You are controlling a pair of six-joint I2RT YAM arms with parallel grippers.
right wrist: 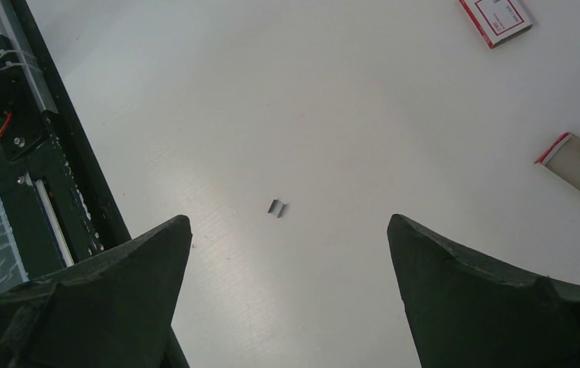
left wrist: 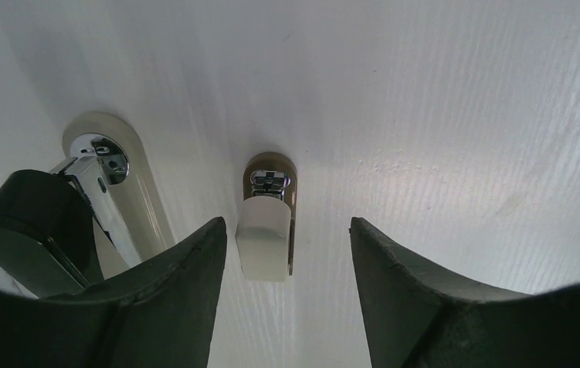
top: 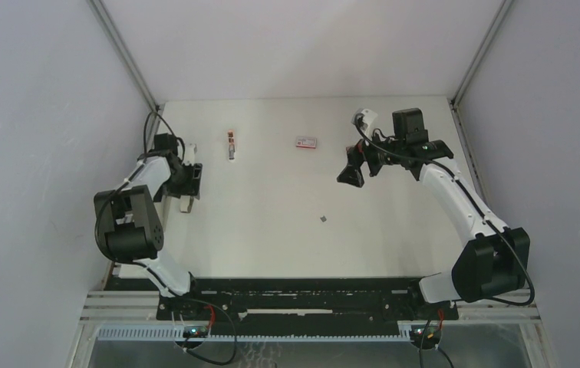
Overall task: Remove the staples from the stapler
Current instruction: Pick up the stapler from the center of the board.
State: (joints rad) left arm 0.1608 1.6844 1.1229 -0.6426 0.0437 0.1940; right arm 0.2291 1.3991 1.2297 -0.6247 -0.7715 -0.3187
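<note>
One surface (top: pixel 271 245) carries all. Left end effector (left wrist: pixel 287 222) spread, pinching nothing, straddles a beige piece (left wrist: pixel 262 241) just beside the open stapler (left wrist: pixel 103 159); right end effector (right wrist: pixel 287 218) spread wide, empty, above loose staples (right wrist: pixel 277 208) lying mid-surface. Likely step is gripping: centre the piece between both fingers (left wrist: pixel 187 276) before squeezing, so it cannot skid aside.
</note>
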